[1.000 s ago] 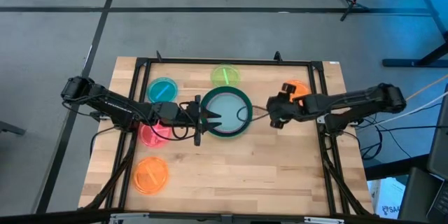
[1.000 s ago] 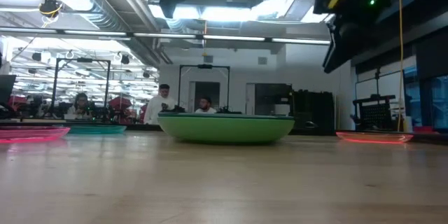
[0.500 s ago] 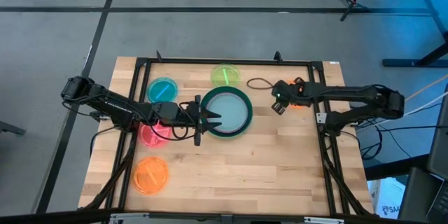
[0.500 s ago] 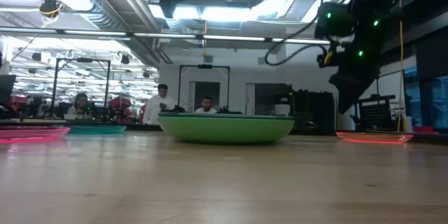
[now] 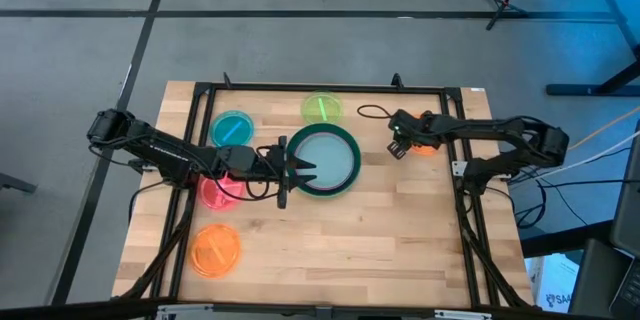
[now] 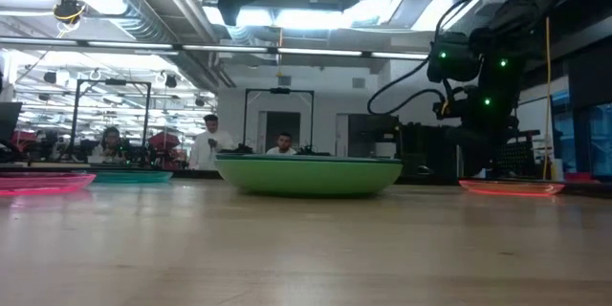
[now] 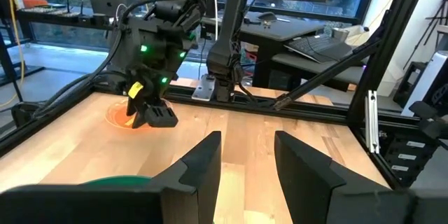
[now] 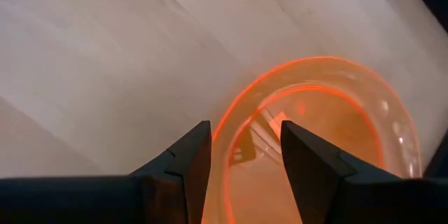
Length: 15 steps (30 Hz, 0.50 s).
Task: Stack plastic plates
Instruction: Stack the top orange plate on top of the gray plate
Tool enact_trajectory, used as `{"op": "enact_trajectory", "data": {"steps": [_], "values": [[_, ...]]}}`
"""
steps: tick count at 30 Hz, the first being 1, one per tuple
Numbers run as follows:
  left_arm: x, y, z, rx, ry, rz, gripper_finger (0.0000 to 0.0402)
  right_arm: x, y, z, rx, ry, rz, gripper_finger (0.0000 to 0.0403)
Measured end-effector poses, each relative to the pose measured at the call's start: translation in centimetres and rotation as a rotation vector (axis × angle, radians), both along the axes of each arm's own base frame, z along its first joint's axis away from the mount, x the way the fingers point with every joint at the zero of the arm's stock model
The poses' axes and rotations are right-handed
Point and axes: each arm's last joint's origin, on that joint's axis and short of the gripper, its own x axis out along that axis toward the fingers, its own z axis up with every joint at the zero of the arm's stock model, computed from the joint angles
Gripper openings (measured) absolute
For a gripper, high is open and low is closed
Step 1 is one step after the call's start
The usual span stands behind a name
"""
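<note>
While both arms reach in over the table (image 5: 350, 230), the plates lie spread in one layer apart from the centre stack.
Right gripper (image 5: 398, 147): above the near rim of the red-orange plate (image 5: 428, 130) at the table's right rear; in its wrist view the fingers (image 8: 183, 161) stand apart astride that rim (image 8: 308, 122), not clamped on it.
Left gripper (image 5: 297, 168): over the left edge of the centre stack, jaws parted, nothing between them; fingers (image 7: 203, 171) point toward the right arm.
Centre stack: grey-teal plate (image 5: 325, 160) sitting inside the dark green plate (image 5: 349, 143); a light green underside (image 6: 308, 177) shows in the low view.
Blue plate (image 5: 232, 127): left rear, beside the left arm.
Lime plate (image 5: 321, 108): rear centre, apart from the stack.
Magenta plate (image 5: 220, 194): left side, partly under the left arm.
Orange plate (image 5: 216, 249): front left, alone.
Background: people (image 6: 210, 143) stand or sit far behind the table.
</note>
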Motion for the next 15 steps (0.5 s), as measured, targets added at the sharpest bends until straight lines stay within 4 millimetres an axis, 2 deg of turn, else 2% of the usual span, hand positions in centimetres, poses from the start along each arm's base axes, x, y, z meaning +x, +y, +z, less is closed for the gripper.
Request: {"op": "enact_trajectory", "data": {"steps": [9, 15], "values": [[0.0, 0.0, 0.0, -0.001, 0.0, 0.0, 0.0127, 0.5, -0.3, -1.6, 0.025, 0.052, 0.0, 0.0162], [0.0, 0.0, 0.0, -0.001, 0.0, 0.0, 0.0127, 0.6, -0.3, -1.9, 0.022, 0.07, 0.017, 0.0131]]}}
